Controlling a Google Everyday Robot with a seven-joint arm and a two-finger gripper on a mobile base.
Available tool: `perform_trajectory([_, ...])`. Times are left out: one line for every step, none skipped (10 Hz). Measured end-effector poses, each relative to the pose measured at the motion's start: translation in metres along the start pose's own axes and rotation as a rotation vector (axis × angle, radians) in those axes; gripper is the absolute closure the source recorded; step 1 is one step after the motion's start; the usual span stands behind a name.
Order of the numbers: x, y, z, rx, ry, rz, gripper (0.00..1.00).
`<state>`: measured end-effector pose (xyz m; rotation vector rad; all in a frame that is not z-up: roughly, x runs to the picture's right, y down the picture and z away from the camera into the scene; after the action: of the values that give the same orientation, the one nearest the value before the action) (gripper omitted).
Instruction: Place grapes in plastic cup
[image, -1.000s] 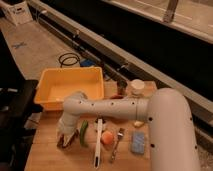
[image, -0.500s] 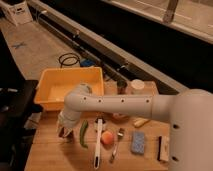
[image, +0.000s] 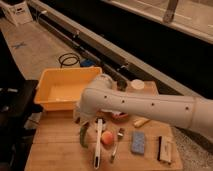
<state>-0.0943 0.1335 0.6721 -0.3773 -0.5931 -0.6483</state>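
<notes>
Camera view: gripper (image: 82, 131) just left of the peach (image: 106, 138), jaws clenched; can't spot grapes. Better to centre over the cup's mouth, then release low.

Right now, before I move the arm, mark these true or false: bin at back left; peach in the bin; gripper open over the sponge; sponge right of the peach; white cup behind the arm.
1. The yellow bin sits at the back left of the table. True.
2. The peach lies in the bin. False: it lies on the table, beside a white-handled utensil.
3. The gripper hangs open over the sponge. False: it is shut, at the table's left, just in front of the bin.
4. The sponge lies right of the peach. True, with a fork between them.
5. The white cup stands behind the arm. True.
</notes>
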Motion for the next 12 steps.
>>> perform_trajectory([0.018,0.011,-0.016,0.001,0.034,0.047,1.0])
perform_trajectory([0.027,0.017,-0.024,0.001,0.049,0.07,1.0])
perform_trajectory([0.065,0.041,-0.056,-0.009,0.108,0.173,1.0])
perform_trajectory([0.068,0.043,-0.057,-0.011,0.111,0.179,1.0])
perform_trajectory([0.066,0.041,-0.056,-0.011,0.109,0.176,1.0])
perform_trajectory([0.067,0.043,-0.057,-0.011,0.111,0.179,1.0])
perform_trajectory([0.067,0.043,-0.057,-0.011,0.111,0.179,1.0])
perform_trajectory([0.067,0.042,-0.056,-0.011,0.109,0.177,1.0])
perform_trajectory([0.066,0.042,-0.056,-0.011,0.109,0.177,1.0])
perform_trajectory([0.067,0.042,-0.056,-0.011,0.109,0.177,1.0])
perform_trajectory([0.067,0.042,-0.056,-0.011,0.11,0.178,1.0])
perform_trajectory([0.068,0.042,-0.057,-0.011,0.114,0.184,1.0])
